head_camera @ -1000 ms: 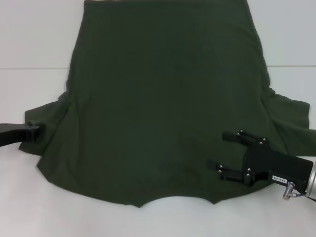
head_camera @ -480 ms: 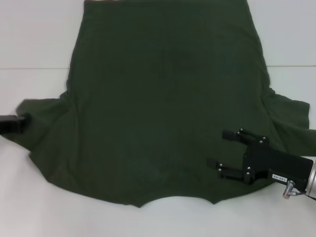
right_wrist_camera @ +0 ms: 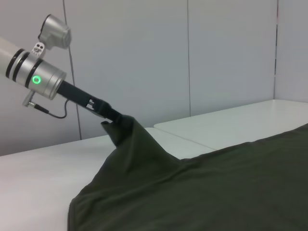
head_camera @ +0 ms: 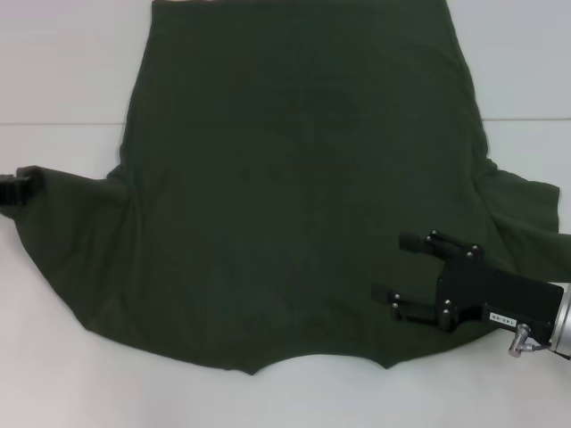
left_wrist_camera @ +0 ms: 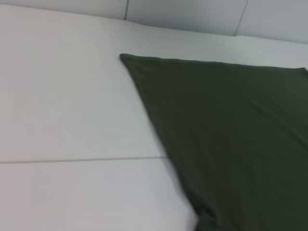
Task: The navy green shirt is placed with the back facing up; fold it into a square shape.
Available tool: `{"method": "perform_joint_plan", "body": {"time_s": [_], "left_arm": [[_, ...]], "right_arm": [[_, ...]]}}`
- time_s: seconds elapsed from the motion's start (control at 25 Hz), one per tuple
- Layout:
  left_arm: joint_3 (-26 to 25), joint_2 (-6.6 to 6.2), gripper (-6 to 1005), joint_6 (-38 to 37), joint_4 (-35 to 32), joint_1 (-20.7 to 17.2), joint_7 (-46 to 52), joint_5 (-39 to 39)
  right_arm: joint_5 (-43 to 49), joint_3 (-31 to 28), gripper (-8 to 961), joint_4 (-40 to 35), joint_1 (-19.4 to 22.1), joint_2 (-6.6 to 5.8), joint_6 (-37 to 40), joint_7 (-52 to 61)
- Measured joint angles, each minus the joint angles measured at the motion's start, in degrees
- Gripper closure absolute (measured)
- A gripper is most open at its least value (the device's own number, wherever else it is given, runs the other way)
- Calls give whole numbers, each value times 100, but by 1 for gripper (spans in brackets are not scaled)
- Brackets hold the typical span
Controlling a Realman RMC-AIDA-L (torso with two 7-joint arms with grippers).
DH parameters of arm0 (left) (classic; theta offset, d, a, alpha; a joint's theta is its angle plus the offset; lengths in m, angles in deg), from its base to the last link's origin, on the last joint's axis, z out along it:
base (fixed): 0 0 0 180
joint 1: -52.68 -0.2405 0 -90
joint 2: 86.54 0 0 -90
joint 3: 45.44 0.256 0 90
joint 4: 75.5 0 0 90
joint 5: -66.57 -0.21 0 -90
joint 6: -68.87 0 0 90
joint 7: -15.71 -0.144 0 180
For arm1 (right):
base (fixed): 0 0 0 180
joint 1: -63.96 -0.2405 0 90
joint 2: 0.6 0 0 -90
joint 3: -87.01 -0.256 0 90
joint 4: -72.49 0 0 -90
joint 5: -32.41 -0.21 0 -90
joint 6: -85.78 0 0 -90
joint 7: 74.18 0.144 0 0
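Dark olive-green, matte cotton-like fabric covers most of the white tabletop [head_camera: 62, 374]: the navy green shirt [head_camera: 294, 196], a large plain short-sleeved tee, lies spread flat with its body running away from the robot and its curved collar edge nearest the robot. Fine wrinkles only; no print visible.

Left gripper [head_camera: 20, 185], black, sits at the far left edge of the head view. It is pinched onto the tip of the shirt's left sleeve. From the right wrist view the same left gripper [right_wrist_camera: 111, 118] shows as a slim black tool on a silver arm with a green ring light, its tip buried in a peak of cloth lifted off the table, the sleeve hanging down from it like a tent.

Right gripper [head_camera: 400, 267], black with a boxy body, lies low over the shirt's near right part, close to the right sleeve. Its two fingers [head_camera: 419, 242] point toward the shirt's middle and stand well apart, a wide gap with nothing between them. Whether they touch the fabric cannot be told.

Left wrist view: shirt hem corner [left_wrist_camera: 123, 57] flat on the white table surface, with a thin seam line [left_wrist_camera: 82, 160] crossing the table beside the cloth.
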Motion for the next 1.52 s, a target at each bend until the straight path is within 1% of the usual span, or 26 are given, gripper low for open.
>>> {"method": "perform_joint_plan", "body": {"time_s": [0.08, 0.12, 0.2, 0.32, 0.48, 0.6, 0.68, 0.88, 1.12, 1.4, 1.52], "left_arm": [[56, 0, 959, -30, -27, 17, 104, -4], [312, -1, 958, -216, -210, 43, 680, -18], [424, -1, 958, -335, -319, 52, 1002, -21], [700, 2, 957, -800, -558, 136, 1888, -27], [1037, -70, 955, -1394, -601, 409, 2835, -178], [1210, -84, 954, -1544, -574, 587, 3374, -430], [1328, -71, 954, -1564, -533, 680, 3719, -527], [1310, -11, 931, -1434, -253, 816, 3954, -404], [1224, -19, 888, -997, 282, 907, 4071, 7], [1037, 61, 837, -644, 757, 831, 4089, 608], [1018, 68, 815, -606, 973, 798, 3937, 952]], "right_arm": [[0, 3, 42, 2, -6, 0, -2, 2], [0, 4, 42, 2, -8, 0, -3, 3], [0, 5, 42, 3, -8, 0, -4, 7], [0, 4, 41, 3, -5, 0, -5, 10], [0, 5, 41, 3, 5, 0, -7, 11], [0, 8, 42, 6, 7, 0, 0, 12], [0, 8, 42, 10, 12, 0, 5, 12], [6, 8, 42, 39, 26, 2, 12, 2], [26, 8, 41, 70, 32, 7, 38, -31], [33, 8, 41, 73, 37, 9, 62, -39], [35, 9, 41, 73, 41, 9, 70, -35]]}}
